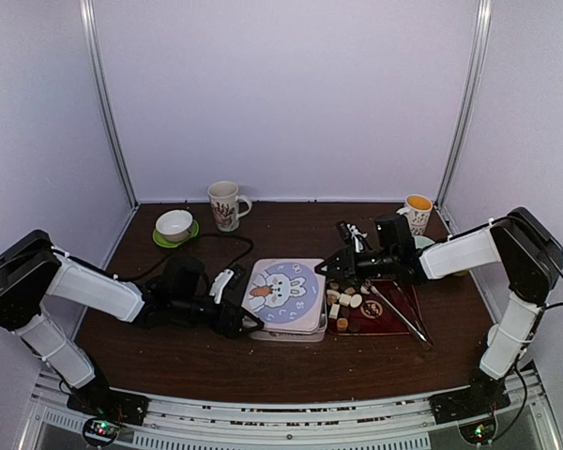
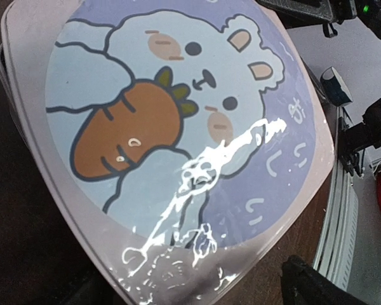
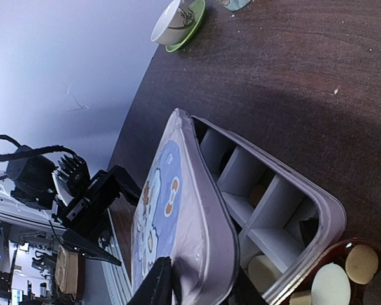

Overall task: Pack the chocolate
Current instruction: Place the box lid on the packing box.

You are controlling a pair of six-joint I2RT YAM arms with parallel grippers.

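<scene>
The chocolate (image 1: 342, 300) lies as small round cream and tan pieces on a dark red tray (image 1: 394, 319), and shows again at the lower right (image 3: 333, 283). Left of it stands a white divided box (image 3: 254, 190) with pieces in several compartments (image 3: 263, 270). Its lid with a bunny and carrot picture (image 1: 283, 291) (image 2: 178, 127) (image 3: 178, 210) is tilted up on the tray side. My right gripper (image 1: 330, 265) (image 3: 200, 292) is opening at that lid's rim. My left gripper (image 1: 239, 314) (image 2: 190, 298) stands open at the box's left edge, one finger (image 2: 317, 286) showing.
Long metal tongs (image 1: 399, 314) rest on the tray. A patterned mug (image 1: 225, 204) and a white bowl on a green saucer (image 1: 174, 226) (image 3: 178, 19) stand at the back left. An orange-lined mug (image 1: 417, 214) stands back right. White walls close in three sides.
</scene>
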